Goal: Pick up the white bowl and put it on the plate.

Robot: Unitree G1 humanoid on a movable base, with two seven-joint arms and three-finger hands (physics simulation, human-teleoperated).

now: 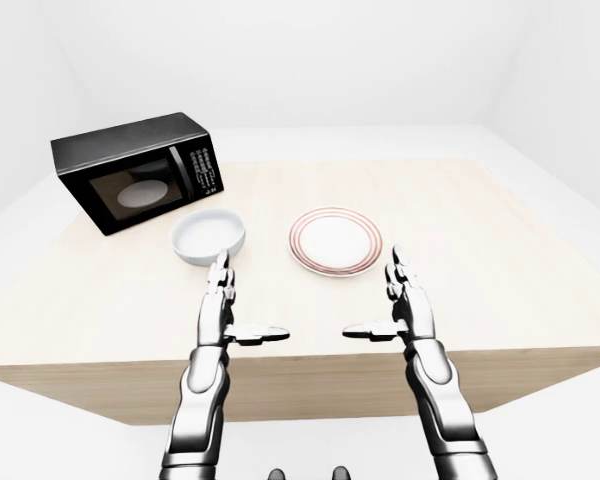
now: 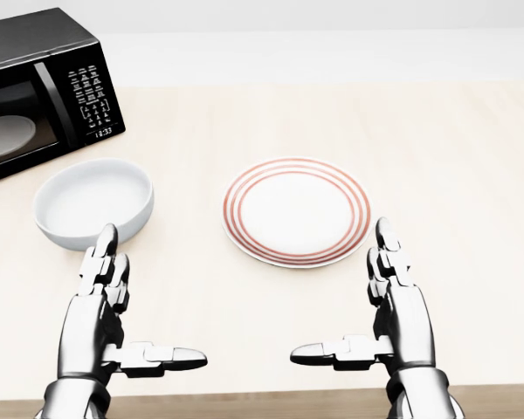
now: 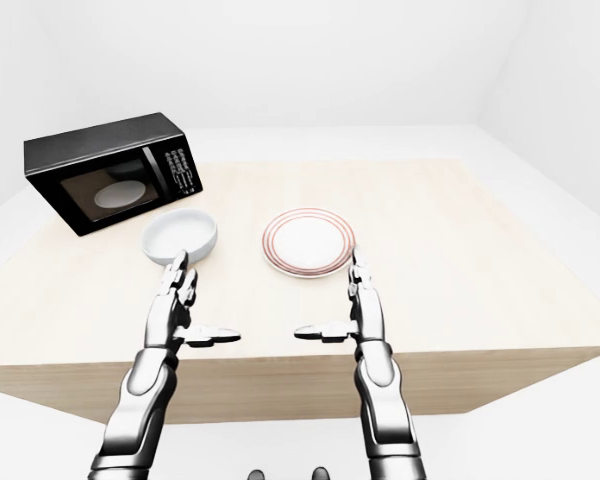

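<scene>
The white bowl (image 2: 93,202) stands empty on the wooden table, left of the red-ringed plate (image 2: 297,211), which is also empty. My left hand (image 2: 148,301) hovers just below the bowl in the head view, fingers straight up and thumb pointing right, open and holding nothing. The fingertips (image 2: 108,237) reach the bowl's near rim in the picture; I cannot tell whether they touch it. My right hand (image 2: 341,292) mirrors it below the plate's right side, open and empty, with the thumb pointing left.
A black microwave (image 2: 35,92) sits at the upper left, close to the bowl, door shut with a pale dish visible inside. The table (image 1: 500,260) stretches right of the plate; its near edge runs just under my wrists.
</scene>
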